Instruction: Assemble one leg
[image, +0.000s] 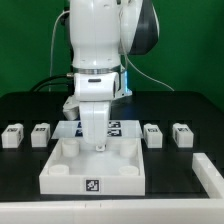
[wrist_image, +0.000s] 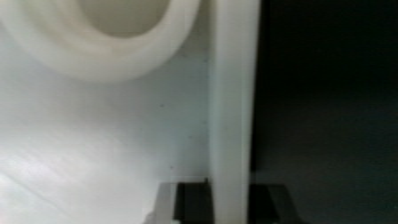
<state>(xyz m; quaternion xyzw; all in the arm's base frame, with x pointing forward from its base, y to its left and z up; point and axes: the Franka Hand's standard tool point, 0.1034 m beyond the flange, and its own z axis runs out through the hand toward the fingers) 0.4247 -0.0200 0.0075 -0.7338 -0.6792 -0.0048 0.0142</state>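
Four small white legs with tags stand in a row on the black table: two toward the exterior view's left (image: 12, 135) (image: 40, 133) and two toward its right (image: 152, 133) (image: 182, 132). None is held. My gripper (image: 97, 146) reaches straight down onto the far wall of the large white square tray-like piece (image: 60, 175). In the wrist view my gripper (wrist_image: 226, 203) straddles that thin upright wall (wrist_image: 231, 100), with a dark finger (wrist_image: 189, 203) pressed against each side. A round corner socket (wrist_image: 98, 35) shows on the piece's inner floor.
The marker board (image: 118, 127) lies just behind the tray-like piece, partly hidden by the arm. Another white part (image: 208, 176) sits at the table's front, at the exterior view's right. Cables hang behind the arm.
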